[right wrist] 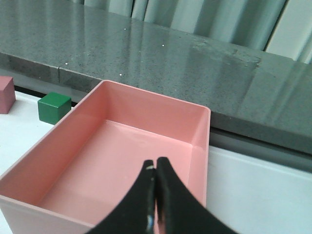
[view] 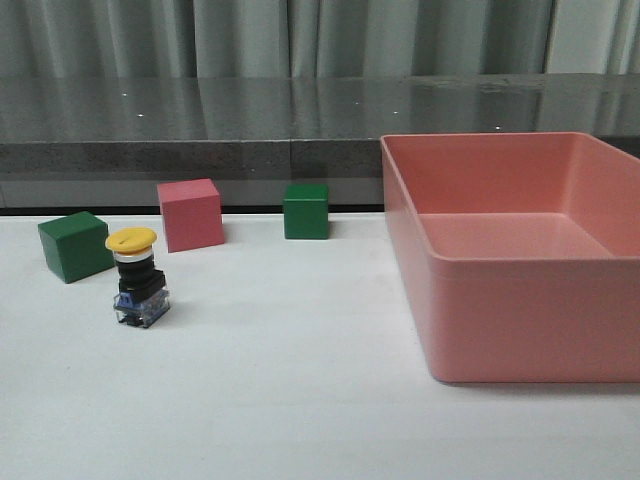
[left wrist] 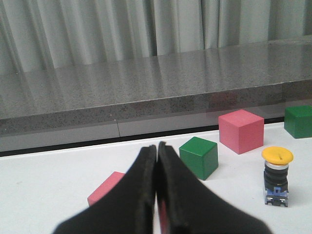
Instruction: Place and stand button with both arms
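- Small push-button switch with yellow mushroom cap, silver collar, black body and blue-clear base (view: 138, 278) stands upright on the white surface (view: 280, 400), cap up, at the left side in the front view; nothing touches it.
- Dark green cube (view: 75, 246) sits just behind and to the left of the button, apart from it.
- Pink cube (view: 190, 214) sits behind the button, slightly to its right; a narrow gap shows between them.
- Second green cube (view: 305, 211) lies farther right, near the back edge of the surface, well apart from the button.
- Large pink plastic bin (view: 520, 300) fills the right side of the surface; its interior shows nothing inside.
- Grey stone-like ledge (view: 200, 120) and pale curtain (view: 300, 35) run behind the surface.
- Left gripper (left wrist: 157, 161): black fingers clenched together, holding nothing. In its wrist view the button stands off to one side, clear of the fingers; a flat pink piece (left wrist: 105, 189) lies partly hidden behind them.
- Right gripper (right wrist: 155, 175): fingers pressed together, holding nothing, poised over the pink bin.
- Neither arm shows in the front view.
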You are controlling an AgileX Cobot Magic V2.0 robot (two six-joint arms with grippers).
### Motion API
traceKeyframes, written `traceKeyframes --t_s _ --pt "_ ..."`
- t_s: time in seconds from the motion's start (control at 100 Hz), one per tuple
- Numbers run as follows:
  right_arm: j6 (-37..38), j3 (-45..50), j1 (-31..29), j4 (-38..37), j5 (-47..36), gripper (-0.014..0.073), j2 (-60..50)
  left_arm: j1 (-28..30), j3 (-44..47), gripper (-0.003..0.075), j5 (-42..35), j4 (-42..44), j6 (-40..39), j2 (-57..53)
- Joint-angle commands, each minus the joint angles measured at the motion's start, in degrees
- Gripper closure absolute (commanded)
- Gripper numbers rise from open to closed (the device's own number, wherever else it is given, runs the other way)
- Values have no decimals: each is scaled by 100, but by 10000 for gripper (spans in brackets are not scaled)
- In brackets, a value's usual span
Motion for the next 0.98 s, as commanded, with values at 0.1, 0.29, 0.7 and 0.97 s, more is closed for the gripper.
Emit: traceKeyframes --t_s 0.1,0.29,0.7,0.97 --pt "2045 692 -23 -1111 -548 655 -887 22 259 740 -430 -1 -63 -181" --pt "2468 1435 -24 -1202 -634 655 -1833 22 259 740 -430 -1 -63 -181" --pt "2480 1909 -186 -1110 -874 655 -2160 22 259 740 -430 -1 -63 -181" --pt "2480 1909 -186 -1110 -869 655 -2160 22 259 740 -430 -1 -63 -181"
